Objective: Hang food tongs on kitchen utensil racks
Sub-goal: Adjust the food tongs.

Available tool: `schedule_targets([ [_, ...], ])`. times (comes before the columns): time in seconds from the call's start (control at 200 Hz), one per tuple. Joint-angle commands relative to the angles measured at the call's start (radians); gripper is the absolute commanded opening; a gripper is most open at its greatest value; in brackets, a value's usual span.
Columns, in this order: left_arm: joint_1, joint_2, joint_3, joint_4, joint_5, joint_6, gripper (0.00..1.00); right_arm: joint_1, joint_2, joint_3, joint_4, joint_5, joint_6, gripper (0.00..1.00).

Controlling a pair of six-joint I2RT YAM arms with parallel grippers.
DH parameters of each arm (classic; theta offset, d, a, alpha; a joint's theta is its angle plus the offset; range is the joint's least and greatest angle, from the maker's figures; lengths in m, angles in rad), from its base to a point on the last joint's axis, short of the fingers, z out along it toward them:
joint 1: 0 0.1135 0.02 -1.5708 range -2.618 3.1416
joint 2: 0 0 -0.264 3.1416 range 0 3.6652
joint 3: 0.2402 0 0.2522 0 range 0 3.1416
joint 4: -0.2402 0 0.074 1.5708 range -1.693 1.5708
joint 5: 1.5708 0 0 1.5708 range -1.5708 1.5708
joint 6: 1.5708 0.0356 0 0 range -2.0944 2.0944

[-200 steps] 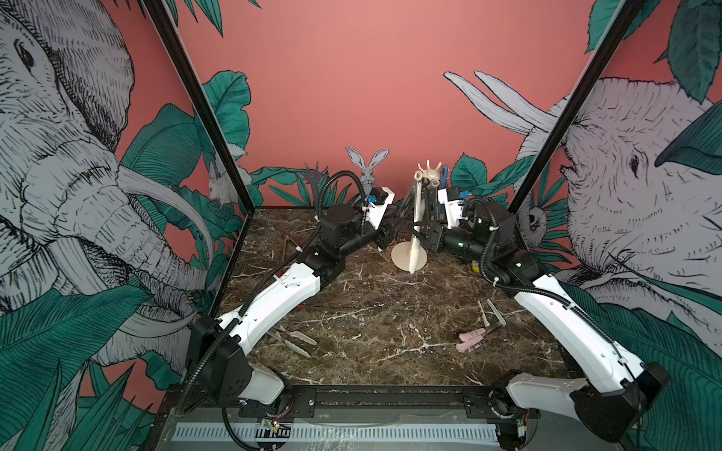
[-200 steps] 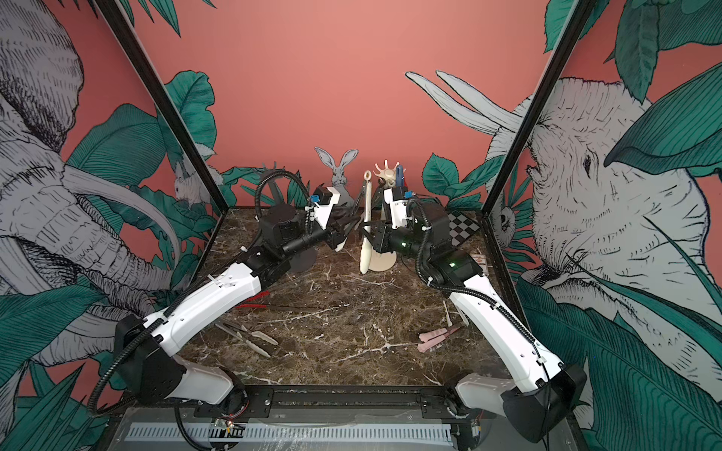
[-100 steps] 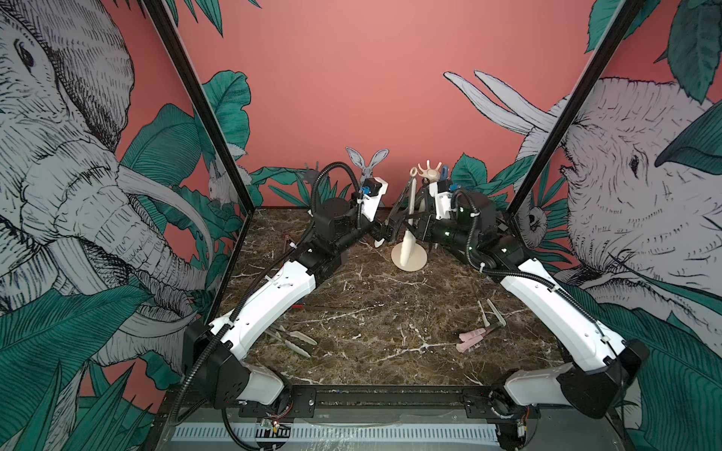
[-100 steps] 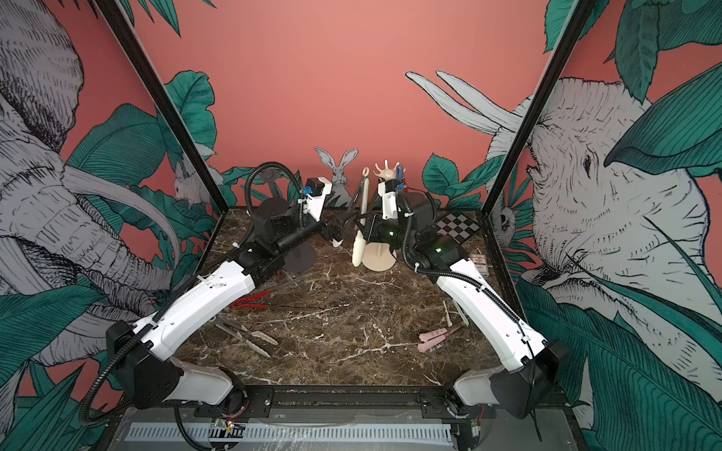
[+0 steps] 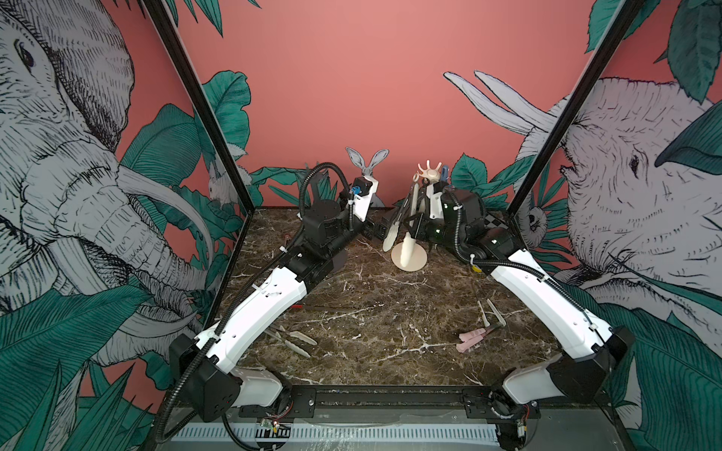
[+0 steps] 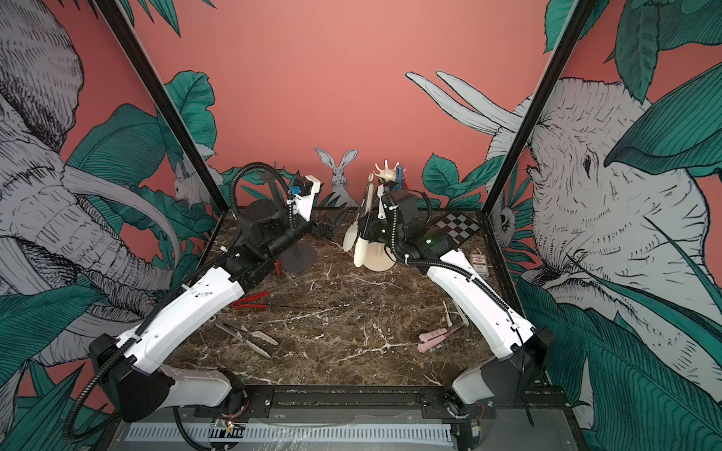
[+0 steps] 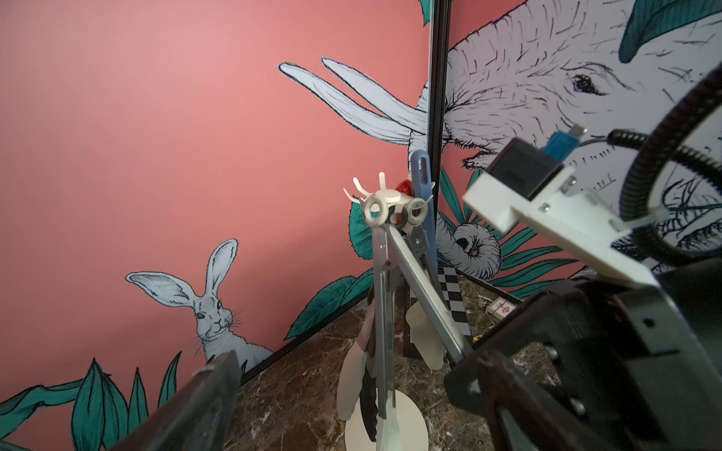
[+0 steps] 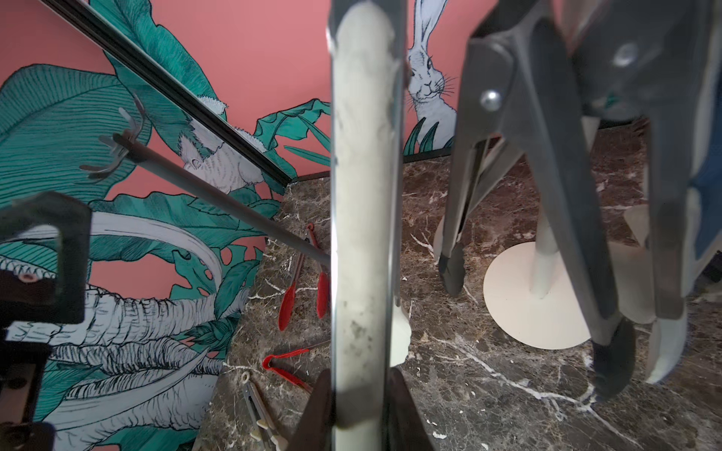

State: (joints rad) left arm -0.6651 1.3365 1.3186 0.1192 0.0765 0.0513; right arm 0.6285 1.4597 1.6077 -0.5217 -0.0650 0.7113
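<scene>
R claw (image 8: pixel 361 394) is clamped on one arm of tongs (image 7: pixel 381 296). Ring end is hooked atop cream rack (image 5: pixel 418 261), long axis near vertical, cream tips down. L claw (image 6: pixel 332 228) is spread wide, empty, just beside.

L gripper (image 6: pixel 331 229) opened wide (R gripper (image 8: pixel 363 410), w/ tongs (image 8: pixel 363 195), swung inward).

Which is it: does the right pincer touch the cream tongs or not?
Touching: right wrist view shows the cream tongs clamped in the right pincer.
</scene>
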Motion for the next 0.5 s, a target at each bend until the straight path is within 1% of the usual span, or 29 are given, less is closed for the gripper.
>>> schedule_targets([
  [0.0,0.015,-0.027,-0.022,-0.002,0.001,0.006,0.97,0.01,0.009,0.049,0.024,0.042,0.028,0.0],
  [0.21,0.042,-0.034,-0.049,0.016,0.021,-0.017,0.97,0.019,0.042,0.103,-0.003,0.061,0.019,0.0],
  [0.495,0.067,-0.031,-0.061,0.026,0.059,-0.041,0.97,0.019,0.073,0.14,-0.036,0.104,0.055,0.0],
])
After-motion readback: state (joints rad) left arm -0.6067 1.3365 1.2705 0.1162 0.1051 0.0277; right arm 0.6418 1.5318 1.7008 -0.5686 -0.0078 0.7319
